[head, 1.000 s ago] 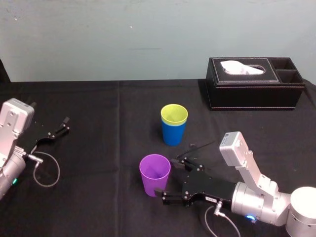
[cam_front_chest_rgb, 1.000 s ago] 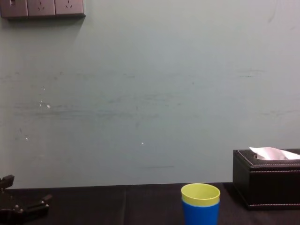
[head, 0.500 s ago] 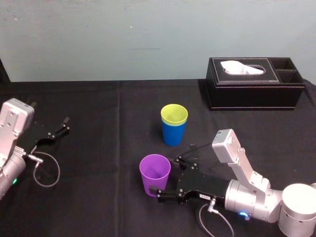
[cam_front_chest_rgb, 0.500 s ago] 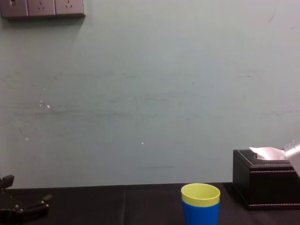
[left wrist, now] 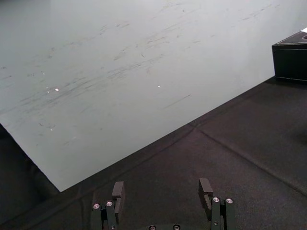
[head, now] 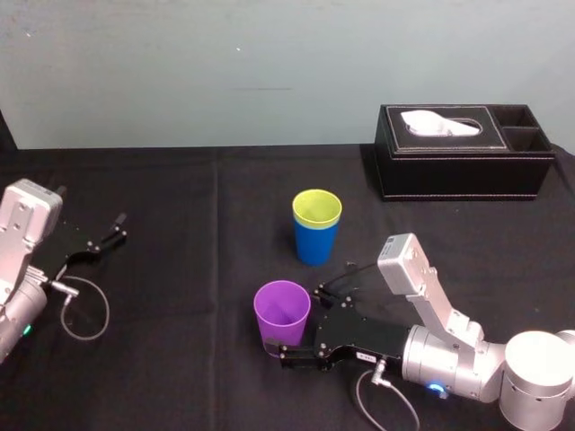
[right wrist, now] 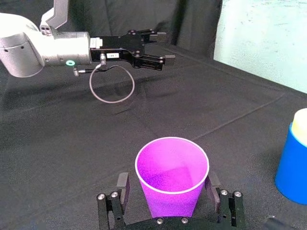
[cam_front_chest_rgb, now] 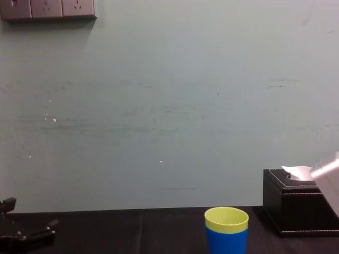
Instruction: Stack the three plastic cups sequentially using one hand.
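The purple cup [head: 282, 316] [right wrist: 171, 175] stands upright near the table's front. My right gripper [head: 298, 321] [right wrist: 168, 186] is open around it, one finger on each side with a small gap to the cup wall. Farther back, the yellow-green cup [head: 316, 207] [cam_front_chest_rgb: 226, 219] sits nested inside the blue cup [head: 315, 241] [cam_front_chest_rgb: 226, 242] [right wrist: 292, 163]. My left gripper [head: 103, 239] [left wrist: 161, 191] [right wrist: 154, 48] rests open and empty at the table's left.
A black leather tissue box [head: 463, 153] [cam_front_chest_rgb: 296, 203] stands at the back right. A grey cable loop [head: 85, 310] lies by the left arm. Black cloth covers the table [head: 198, 197], with a pale wall behind.
My right gripper has slid leftward toward the purple cup, so its fingers now flank the cup. The cups and the left arm have not moved.
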Available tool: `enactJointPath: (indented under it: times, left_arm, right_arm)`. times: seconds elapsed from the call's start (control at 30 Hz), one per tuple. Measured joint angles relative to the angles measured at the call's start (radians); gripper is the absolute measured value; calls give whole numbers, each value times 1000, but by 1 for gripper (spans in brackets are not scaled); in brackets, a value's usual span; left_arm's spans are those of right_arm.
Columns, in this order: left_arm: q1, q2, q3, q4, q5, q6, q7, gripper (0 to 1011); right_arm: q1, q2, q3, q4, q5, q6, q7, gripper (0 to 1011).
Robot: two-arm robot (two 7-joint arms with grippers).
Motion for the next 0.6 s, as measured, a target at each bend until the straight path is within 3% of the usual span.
enactJointPath:
  times: [0.23,0.4,0.6]
  left_arm:
    - [0,0,0,0,0,0,0,1010]
    - [0,0,0,0,0,0,0,1010]
    - [0,0,0,0,0,0,0,1010]
  right_arm:
    - [-2,1,1,-2,0,0,-1,971]
    - [-2,1,2,-3,0,0,-1,840]
    - [-3,2,2,-4,0,0,-1,755]
